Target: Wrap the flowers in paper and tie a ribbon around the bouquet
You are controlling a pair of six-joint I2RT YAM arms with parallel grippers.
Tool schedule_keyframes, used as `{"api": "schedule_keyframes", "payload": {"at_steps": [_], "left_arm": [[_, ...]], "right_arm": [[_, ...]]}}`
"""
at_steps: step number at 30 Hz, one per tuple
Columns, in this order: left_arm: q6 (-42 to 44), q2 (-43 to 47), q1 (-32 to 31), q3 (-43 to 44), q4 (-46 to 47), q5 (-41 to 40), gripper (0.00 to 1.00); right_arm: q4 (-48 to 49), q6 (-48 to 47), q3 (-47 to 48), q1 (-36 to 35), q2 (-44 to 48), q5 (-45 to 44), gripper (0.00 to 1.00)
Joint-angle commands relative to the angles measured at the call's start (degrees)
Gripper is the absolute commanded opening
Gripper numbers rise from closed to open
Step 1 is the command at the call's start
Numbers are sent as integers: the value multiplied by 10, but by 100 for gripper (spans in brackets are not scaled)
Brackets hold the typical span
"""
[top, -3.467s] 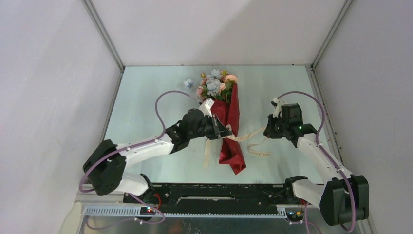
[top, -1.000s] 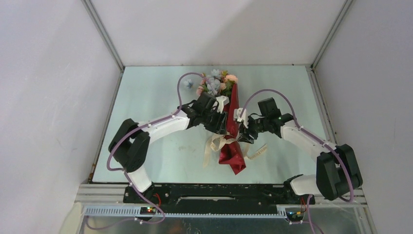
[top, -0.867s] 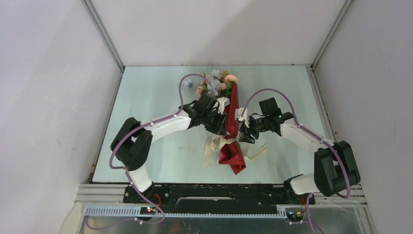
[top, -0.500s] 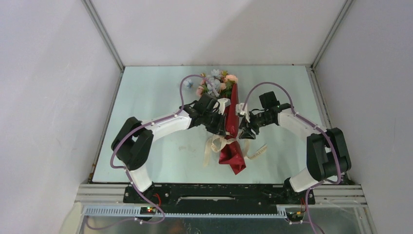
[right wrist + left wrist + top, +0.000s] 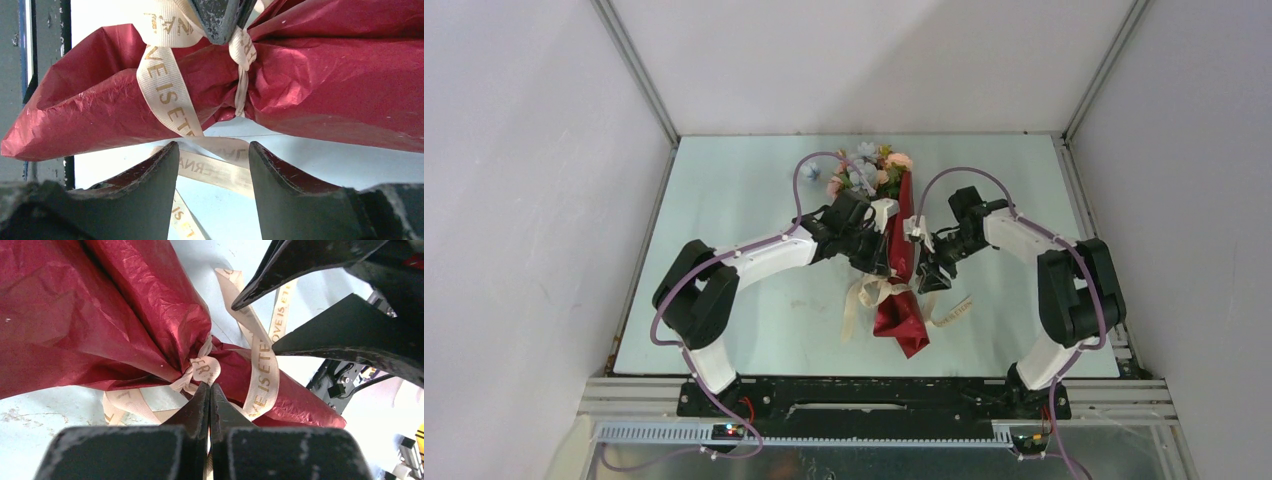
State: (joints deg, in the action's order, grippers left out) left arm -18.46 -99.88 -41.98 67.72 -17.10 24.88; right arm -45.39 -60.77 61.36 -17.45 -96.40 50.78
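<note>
- The flowers (image 5: 869, 172) lie wrapped in the red paper (image 5: 902, 318) near the middle of the table (image 5: 724, 200). Their pink and pale blue heads point to the far side, and the paper's pointed end points to the near edge.
- The ribbon (image 5: 263, 371), cream with gold lettering, goes around the narrow waist of the bundle. It is cinched into a knot where the paper puckers.
- The left claw (image 5: 210, 389) is pressed together, its tips right against that knot. We cannot tell whether a fold of ribbon is caught between them.
- The right claw (image 5: 212, 156) is spread and holds nothing. It sits just right of the bundle, level with the waist, and a loose ribbon strand runs between its fingers without being pinched.
- Other slack ribbon loops on the table to the left of the bundle, and a tail trails off to the near right.
- We judge the wrapping done and a first tie made around the bouquet. What seems left is to pull the knot snug and perhaps form a bow from the loose ends.
- We see no tidy bow yet.
</note>
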Motion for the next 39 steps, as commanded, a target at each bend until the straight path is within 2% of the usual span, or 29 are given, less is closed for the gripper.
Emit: {"api": "schedule_keyframes", "payload": {"at_steps": [1,4,6,7,8,9,11,14,19,22,27,30,35,39], "left_arm": [[-12,13,2,1,37,21,0],[-17,21,3,-8,54,27,0],[-18,24,2,-12,56,27,0],[-19,25,3,-13,57,27,0],[-20,25,3,-14,59,27,0],[-21,26,3,-15,60,27,0],[-24,26,3,-17,66,28,0],[-33,31,4,-22,84,34,0],[-55,45,5,-37,118,24,0],[-66,49,6,-46,133,18,0],[-109,52,12,-71,195,26,0],[-125,45,17,-72,209,38,0],[-125,38,18,-67,180,35,16],[-112,44,18,-67,145,26,25]], "right_arm": [[-34,-18,29,-4,-14,2,56],[-37,-12,37,-4,-24,0,50],[-37,-9,39,-3,-26,0,36],[-37,-9,39,-3,-24,3,25],[-38,-8,39,-4,-23,5,20],[-36,-8,39,-4,-17,10,9],[-31,-5,39,-4,-5,21,0],[16,69,30,-11,17,12,0],[118,264,-4,-43,71,-92,0],[162,351,-38,-61,114,-141,0],[239,506,-96,-81,174,-164,0],[261,532,-124,-115,202,-192,0],[247,549,-141,-133,232,-253,0],[251,559,-158,-135,249,-257,0]]}}
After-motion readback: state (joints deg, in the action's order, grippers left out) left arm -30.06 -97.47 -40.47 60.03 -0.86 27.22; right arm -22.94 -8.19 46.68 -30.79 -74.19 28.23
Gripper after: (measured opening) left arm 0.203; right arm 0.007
